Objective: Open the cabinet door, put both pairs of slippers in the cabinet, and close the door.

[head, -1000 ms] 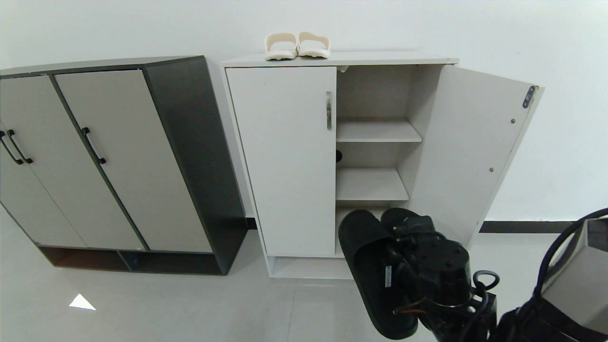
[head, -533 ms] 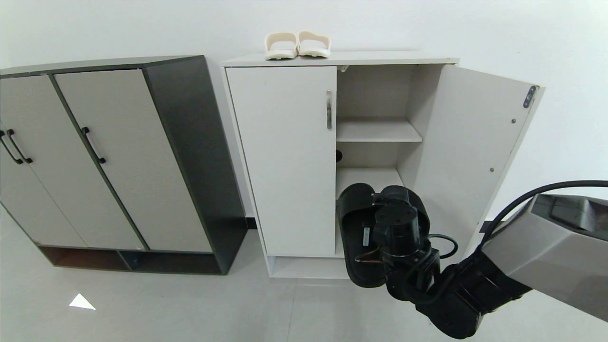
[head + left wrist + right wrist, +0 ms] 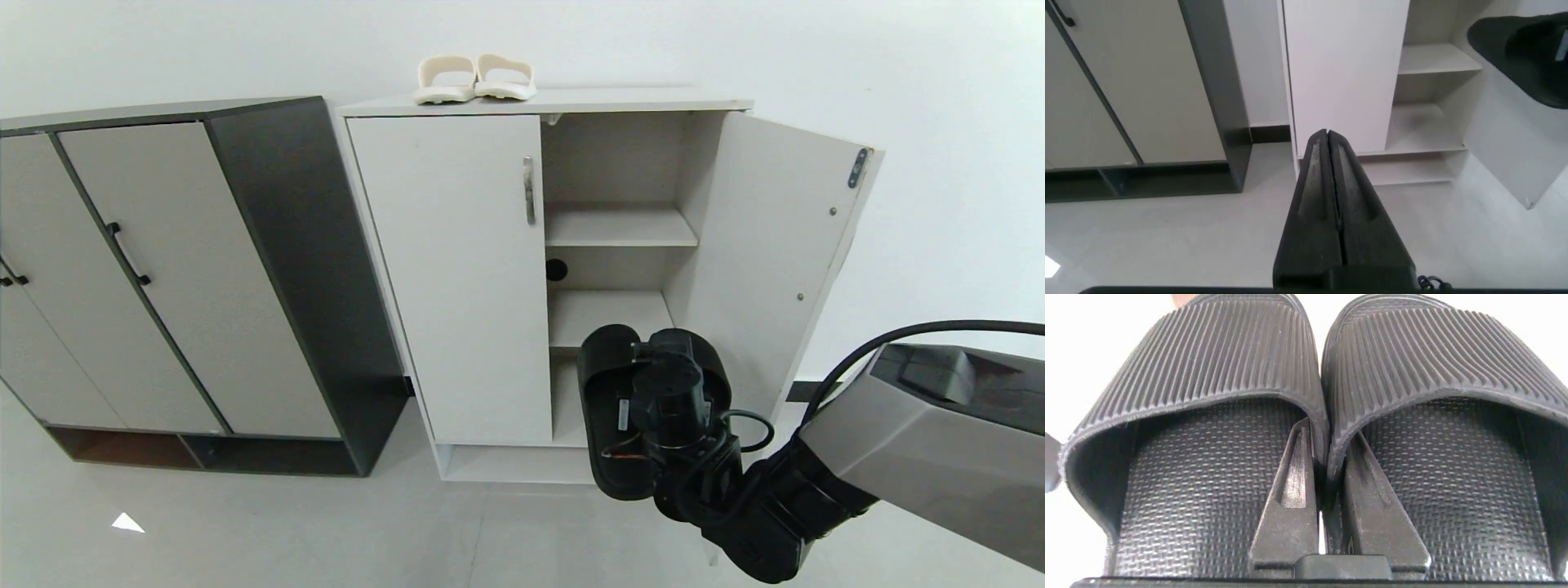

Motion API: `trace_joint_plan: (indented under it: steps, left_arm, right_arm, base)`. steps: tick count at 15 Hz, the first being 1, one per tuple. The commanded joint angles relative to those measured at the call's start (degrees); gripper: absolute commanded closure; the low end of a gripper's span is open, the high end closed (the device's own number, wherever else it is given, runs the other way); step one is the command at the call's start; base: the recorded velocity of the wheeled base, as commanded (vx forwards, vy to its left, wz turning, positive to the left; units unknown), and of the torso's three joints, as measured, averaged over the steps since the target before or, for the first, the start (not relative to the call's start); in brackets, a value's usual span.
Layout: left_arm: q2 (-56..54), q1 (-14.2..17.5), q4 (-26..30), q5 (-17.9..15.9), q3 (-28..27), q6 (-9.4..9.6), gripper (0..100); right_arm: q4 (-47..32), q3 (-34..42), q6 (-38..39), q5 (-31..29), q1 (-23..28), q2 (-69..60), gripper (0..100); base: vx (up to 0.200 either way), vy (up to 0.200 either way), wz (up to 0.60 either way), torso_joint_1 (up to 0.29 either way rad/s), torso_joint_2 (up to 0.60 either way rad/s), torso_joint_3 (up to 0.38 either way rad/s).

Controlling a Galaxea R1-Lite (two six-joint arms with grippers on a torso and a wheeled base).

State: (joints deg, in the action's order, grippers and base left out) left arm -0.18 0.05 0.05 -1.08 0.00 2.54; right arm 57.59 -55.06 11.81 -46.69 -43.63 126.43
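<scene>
A pair of black slippers point(image 3: 602, 392) hangs side by side in front of the lower shelves of the white cabinet point(image 3: 539, 103). My right gripper point(image 3: 1327, 439) is shut on the two inner strap edges of the black slippers point(image 3: 1208, 384), one finger inside each slipper. The cabinet's right door point(image 3: 775, 245) stands open and its left door point(image 3: 457, 278) is closed. A cream pair of slippers point(image 3: 476, 79) rests on the cabinet top. My left gripper point(image 3: 1328, 143) is shut on nothing, low over the floor before the cabinet point(image 3: 1347, 73).
A grey three-door cabinet point(image 3: 163, 269) with dark sides stands against the left of the white one. Two bare shelves point(image 3: 616, 229) show inside the open half. Pale floor point(image 3: 326, 531) lies in front.
My right arm has brought the black slippers closer to the cabinet's lower opening. The head view has shifted, so both cabinets sit further left.
</scene>
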Motion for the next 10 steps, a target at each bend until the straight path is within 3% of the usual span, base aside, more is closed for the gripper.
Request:
trace_joint_plan:
  steps: [1,10]
  left_arm:
    - [0.18,-0.05,0.04,0.03,0.0,0.01,100]
    - [0.18,-0.05,0.04,0.03,0.0,0.01,100]
  right_arm:
    - [0.16,-0.13,0.05,0.11,-0.14,0.49,100]
    - [2.88,-0.31,-0.12,1.87,0.3,4.09,100]
  base:
    - [0.0,0.0,0.0,0.0,0.0,0.0]
    - [0.0,0.0,0.0,0.0,0.0,0.0]
